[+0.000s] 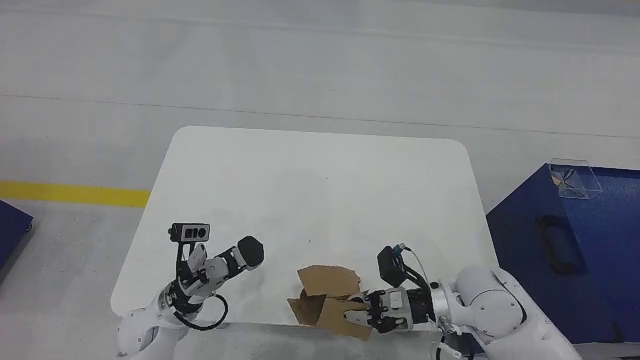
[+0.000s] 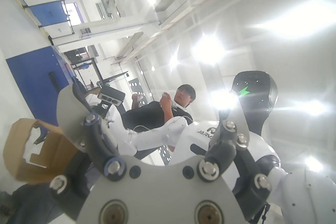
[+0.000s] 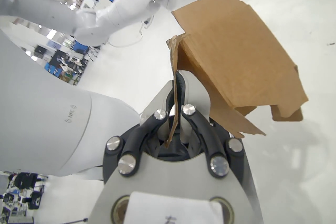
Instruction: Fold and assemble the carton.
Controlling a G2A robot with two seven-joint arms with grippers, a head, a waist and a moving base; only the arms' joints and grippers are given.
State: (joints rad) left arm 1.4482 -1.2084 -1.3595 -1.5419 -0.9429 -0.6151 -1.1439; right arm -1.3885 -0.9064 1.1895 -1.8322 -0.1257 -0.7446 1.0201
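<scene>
White rounded table (image 1: 300, 190) on a grey workshop floor. We find the brown, partly folded cardboard carton (image 1: 328, 285) at the table's 6 o'clock edge. The right gripper (image 3: 177, 93) is clamped on one thin flap, and the carton's body extends toward 10 o'clock from its jaws. The left gripper (image 2: 155, 117) stands at the carton's 9 o'clock, apart from it, turned upward, jaws spread and empty. We judge the next fold needs that arm at the free side.
</scene>
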